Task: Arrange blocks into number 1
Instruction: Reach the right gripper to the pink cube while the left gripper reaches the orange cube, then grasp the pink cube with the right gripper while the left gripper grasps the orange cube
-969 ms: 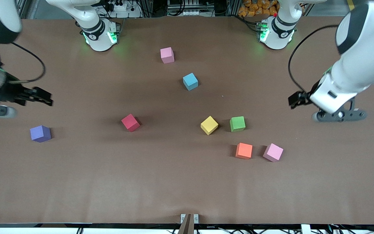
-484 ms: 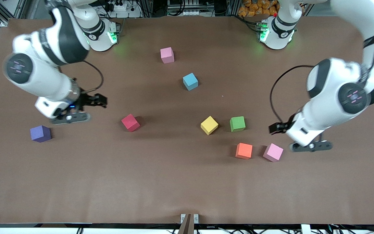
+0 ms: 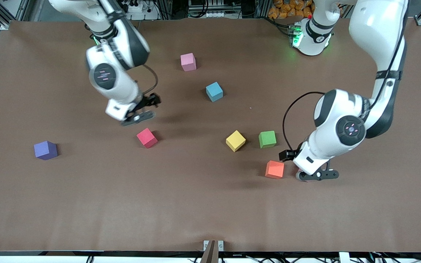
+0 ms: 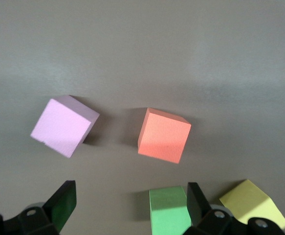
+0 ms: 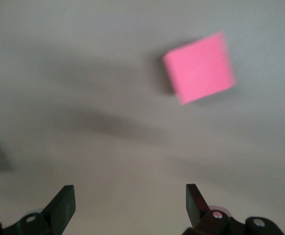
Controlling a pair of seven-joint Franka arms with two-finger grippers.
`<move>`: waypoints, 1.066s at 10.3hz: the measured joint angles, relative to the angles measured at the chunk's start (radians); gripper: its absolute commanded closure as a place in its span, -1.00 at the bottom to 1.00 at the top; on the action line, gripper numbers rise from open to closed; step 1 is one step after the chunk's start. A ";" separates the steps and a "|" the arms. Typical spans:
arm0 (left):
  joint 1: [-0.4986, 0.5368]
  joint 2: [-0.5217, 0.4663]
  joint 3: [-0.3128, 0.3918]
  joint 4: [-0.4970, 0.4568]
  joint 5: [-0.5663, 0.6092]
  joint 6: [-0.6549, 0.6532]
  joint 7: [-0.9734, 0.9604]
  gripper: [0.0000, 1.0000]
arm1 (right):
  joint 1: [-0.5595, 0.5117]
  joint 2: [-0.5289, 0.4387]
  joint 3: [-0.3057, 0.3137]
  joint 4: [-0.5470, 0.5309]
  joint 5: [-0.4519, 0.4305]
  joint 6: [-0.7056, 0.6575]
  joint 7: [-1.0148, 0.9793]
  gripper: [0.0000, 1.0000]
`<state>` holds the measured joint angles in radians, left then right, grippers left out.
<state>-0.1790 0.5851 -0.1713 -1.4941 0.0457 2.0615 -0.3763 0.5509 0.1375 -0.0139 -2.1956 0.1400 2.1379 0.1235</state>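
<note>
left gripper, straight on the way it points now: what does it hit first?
Likely bare table. The left gripper, open, points down over it, between the pink block and orange block; height unclear.

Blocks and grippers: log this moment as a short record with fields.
surface: brown table
blocks loose on table: purple block, red block, yellow block, green block, orange block, blue block, pink block near the bases
second pink block: beside the orange one, under the left arm
left gripper: open, empty, over the second pink block
right gripper: open, empty, over the table just above the red block
number 1: not yet formed, blocks scattered
</note>
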 measured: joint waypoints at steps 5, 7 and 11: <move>-0.063 0.095 -0.001 0.001 0.029 0.094 0.000 -1.00 | 0.224 0.002 0.000 -0.149 0.248 0.081 0.001 -1.00; -0.079 0.119 0.000 0.001 0.032 0.112 0.000 -1.00 | 0.324 0.022 0.001 -0.185 0.324 0.126 0.003 -1.00; -0.077 0.140 0.010 0.001 0.075 0.133 0.000 -1.00 | 0.386 0.083 0.016 -0.192 0.366 0.170 0.003 -1.00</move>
<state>-0.2556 0.7246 -0.1610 -1.4927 0.1207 2.1949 -0.3759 0.9369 0.2207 0.0023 -2.3874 0.5056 2.3083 0.1268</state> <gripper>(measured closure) 0.000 0.000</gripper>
